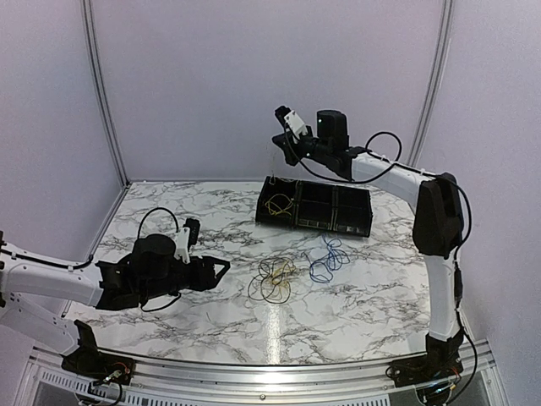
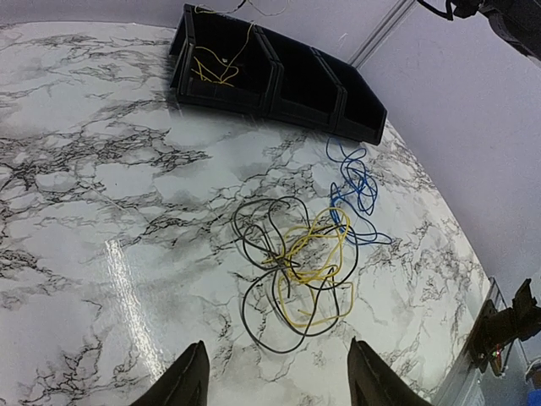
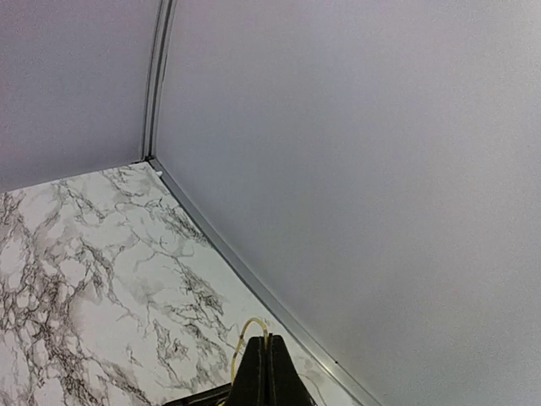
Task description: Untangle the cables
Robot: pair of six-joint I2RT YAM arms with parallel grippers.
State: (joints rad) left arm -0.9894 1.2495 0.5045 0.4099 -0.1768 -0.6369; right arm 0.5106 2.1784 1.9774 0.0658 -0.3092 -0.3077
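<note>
A black cable (image 1: 269,292) and a yellow cable (image 1: 281,272) lie tangled together mid-table; in the left wrist view the black loops (image 2: 251,245) cross the yellow ones (image 2: 319,262). A blue cable (image 1: 328,256) lies just to their right, its end touching the tangle (image 2: 355,182). My left gripper (image 1: 221,269) is open and empty, low over the table left of the tangle (image 2: 275,348). My right gripper (image 1: 281,142) is raised above the black bin's left compartment, shut on another yellow cable (image 3: 243,337) that hangs down into that compartment (image 1: 281,203).
A black bin (image 1: 338,222) with three compartments stands at the back of the marble table, also seen in the left wrist view (image 2: 325,93). Lilac walls enclose the table on the left, back and right.
</note>
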